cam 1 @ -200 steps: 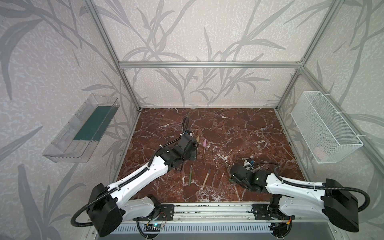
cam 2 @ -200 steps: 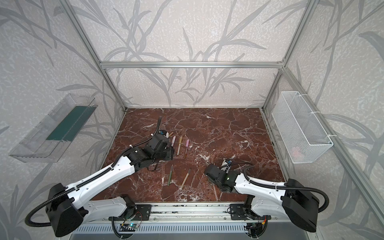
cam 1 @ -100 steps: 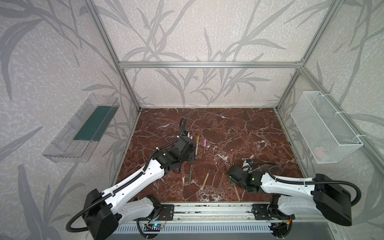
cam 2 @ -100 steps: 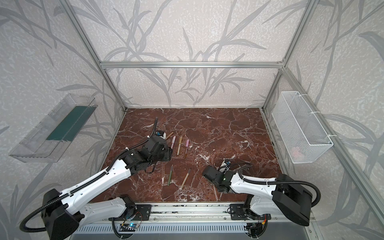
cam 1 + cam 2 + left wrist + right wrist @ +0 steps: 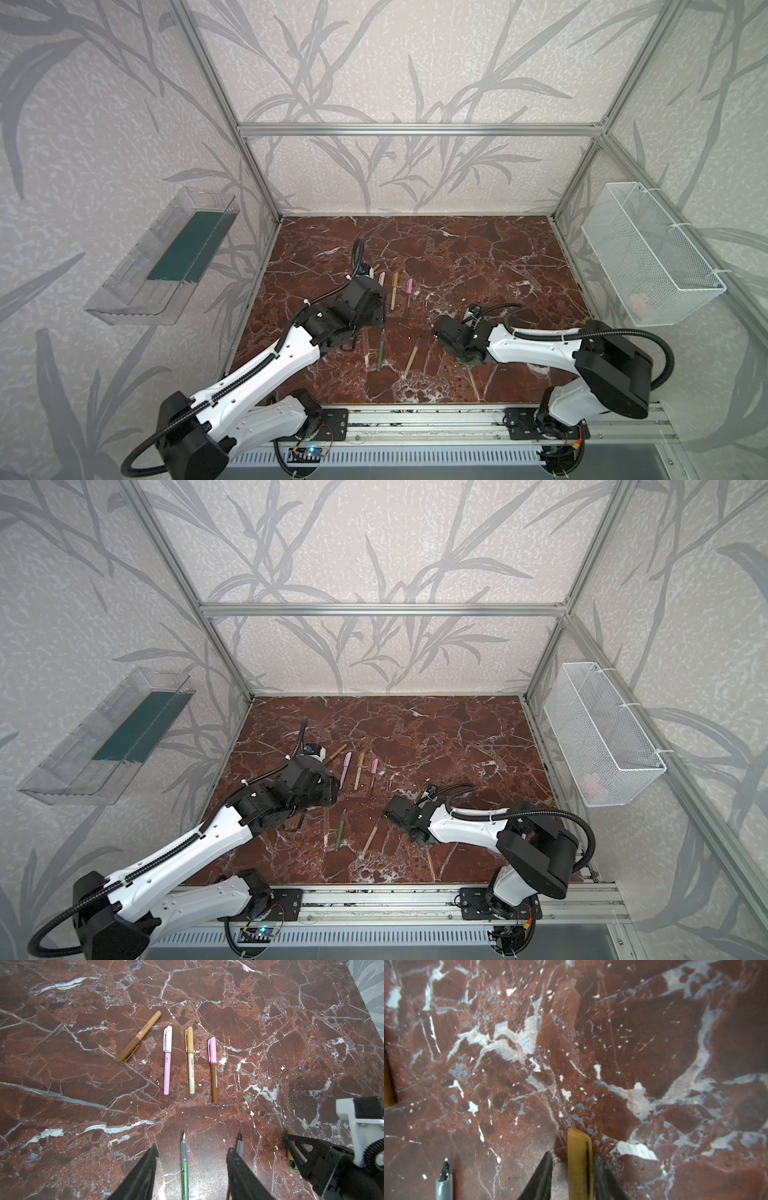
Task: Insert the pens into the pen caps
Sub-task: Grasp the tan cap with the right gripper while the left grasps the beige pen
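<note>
Four capped pens | two bare pens | left hand wide | right hand narrow, straddling gold cap

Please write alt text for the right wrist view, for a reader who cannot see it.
A gold-tan pen cap lies between the two dark fingers of the right claw, with a gap on one side, on a red-brown marble table. An uncapped pen tip shows nearby.
</note>
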Motion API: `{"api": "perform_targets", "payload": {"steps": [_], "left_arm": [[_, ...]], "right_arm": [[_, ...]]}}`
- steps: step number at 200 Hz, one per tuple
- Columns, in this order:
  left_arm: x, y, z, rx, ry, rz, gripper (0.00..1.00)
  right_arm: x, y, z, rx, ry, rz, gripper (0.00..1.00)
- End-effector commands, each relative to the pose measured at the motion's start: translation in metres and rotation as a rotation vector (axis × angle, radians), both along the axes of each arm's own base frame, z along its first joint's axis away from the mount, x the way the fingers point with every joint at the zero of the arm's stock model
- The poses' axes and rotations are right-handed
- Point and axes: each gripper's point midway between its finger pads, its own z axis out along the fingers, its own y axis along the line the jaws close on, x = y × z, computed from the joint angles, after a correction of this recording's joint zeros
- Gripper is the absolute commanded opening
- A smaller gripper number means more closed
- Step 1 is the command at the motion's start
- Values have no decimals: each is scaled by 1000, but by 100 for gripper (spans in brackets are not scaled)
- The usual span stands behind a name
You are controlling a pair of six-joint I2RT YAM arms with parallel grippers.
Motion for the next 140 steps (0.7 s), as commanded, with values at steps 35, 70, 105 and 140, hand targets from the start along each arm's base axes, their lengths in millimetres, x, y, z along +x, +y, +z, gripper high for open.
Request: {"api": "perform_targets", "payload": {"steps": [35,70,105,140], "left_arm": [[-9,13,-2,22,8,34,56],[-12,10,-2,-1,20,13,56],[-26,7,-13,-34,66,-23,56],[-52,16,-57,-31,170,-36,56]], "right_arm": [[-28,-11,-20,-128,159,213,27],[-33,-8,-31,-118,184,257,27],[-33,11,-47,-43,202,308,23],[-30,15,-64,-15,223,308,15]]}}
